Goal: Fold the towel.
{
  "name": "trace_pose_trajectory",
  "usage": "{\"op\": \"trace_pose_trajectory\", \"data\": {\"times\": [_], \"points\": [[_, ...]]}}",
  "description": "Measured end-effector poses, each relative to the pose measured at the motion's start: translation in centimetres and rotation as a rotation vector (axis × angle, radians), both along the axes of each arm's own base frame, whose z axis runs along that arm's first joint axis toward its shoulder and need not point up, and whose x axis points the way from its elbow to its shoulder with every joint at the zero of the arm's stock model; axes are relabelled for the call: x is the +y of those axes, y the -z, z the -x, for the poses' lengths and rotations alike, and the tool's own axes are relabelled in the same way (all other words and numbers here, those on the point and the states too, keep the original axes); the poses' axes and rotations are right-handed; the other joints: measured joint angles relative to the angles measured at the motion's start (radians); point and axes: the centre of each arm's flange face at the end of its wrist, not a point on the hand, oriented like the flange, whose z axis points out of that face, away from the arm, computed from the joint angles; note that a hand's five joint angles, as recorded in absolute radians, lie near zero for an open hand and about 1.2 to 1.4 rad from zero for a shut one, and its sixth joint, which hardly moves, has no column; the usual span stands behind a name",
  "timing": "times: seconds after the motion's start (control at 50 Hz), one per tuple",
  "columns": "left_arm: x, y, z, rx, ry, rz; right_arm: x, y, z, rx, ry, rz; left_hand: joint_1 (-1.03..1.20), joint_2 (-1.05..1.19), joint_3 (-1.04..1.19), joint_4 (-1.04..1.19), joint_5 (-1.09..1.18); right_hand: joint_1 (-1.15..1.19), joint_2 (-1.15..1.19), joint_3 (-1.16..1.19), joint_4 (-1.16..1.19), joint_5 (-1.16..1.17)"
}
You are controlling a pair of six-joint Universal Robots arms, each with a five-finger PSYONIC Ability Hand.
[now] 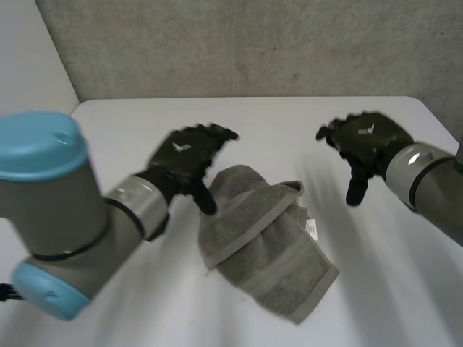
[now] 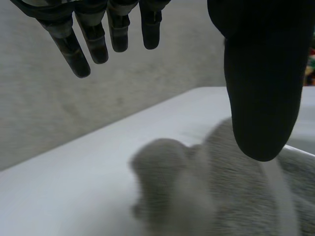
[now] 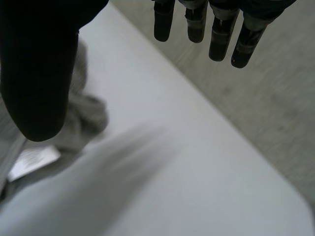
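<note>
Head view. A grey towel lies loosely doubled over itself in the middle of the white counter, between the two hands. One hemmed edge runs slantwise across its upper layer. A small white label shows at its edge on the right-hand side. The towel rests flat on the counter and neither hand lifts any part of it.

The left hand is over the towel's far-left corner, palm down. Its fingers are spread and nearly straight and its thumb points downward at the cloth's edge. The left wrist view shows the fingers apart from the thumb with nothing between them and the towel lying below the thumb. Whether the thumb tip touches the cloth cannot be told.

The right hand is above bare counter, off the towel's far-right side and apart from it. Its fingers are extended and its thumb hangs down. The right wrist view shows the same wide gap between thumb and fingers, with nothing held. There the towel's bunched corner and the label lie beyond the thumb, away from the fingertips.

The left arm enters from the near left and the right arm from the right. A grey wall stands behind the counter's far edge.
</note>
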Motion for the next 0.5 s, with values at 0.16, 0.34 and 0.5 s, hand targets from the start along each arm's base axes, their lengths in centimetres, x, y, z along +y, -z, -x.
{"op": "trace_pose_trajectory", "data": {"times": [0.16, 0.34, 0.5], "points": [[0.3, 4.0, 4.4, -0.089, 0.112, 0.031, 0.0, 3.5, 1.8, 0.034, 0.050, -0.111, 0.075, 0.074, 0.074, 0.074, 0.079, 0.000, 0.000, 0.000, 0.000, 0.000], [-1.1, 8.1, 6.9, -0.253, 0.169, 0.142, -0.3, 6.3, 3.6, 0.027, 0.101, -0.124, 0.522, 0.506, 0.506, 0.505, 0.499, 0.000, 0.000, 0.000, 0.000, 0.000], [-2.8, 6.4, 5.7, -0.255, 0.043, 0.196, -0.7, 7.3, 3.4, -0.018, 0.100, -0.137, 0.943, 0.983, 0.976, 0.982, 0.965, 0.000, 0.000, 0.000, 0.000, 0.000]]}}
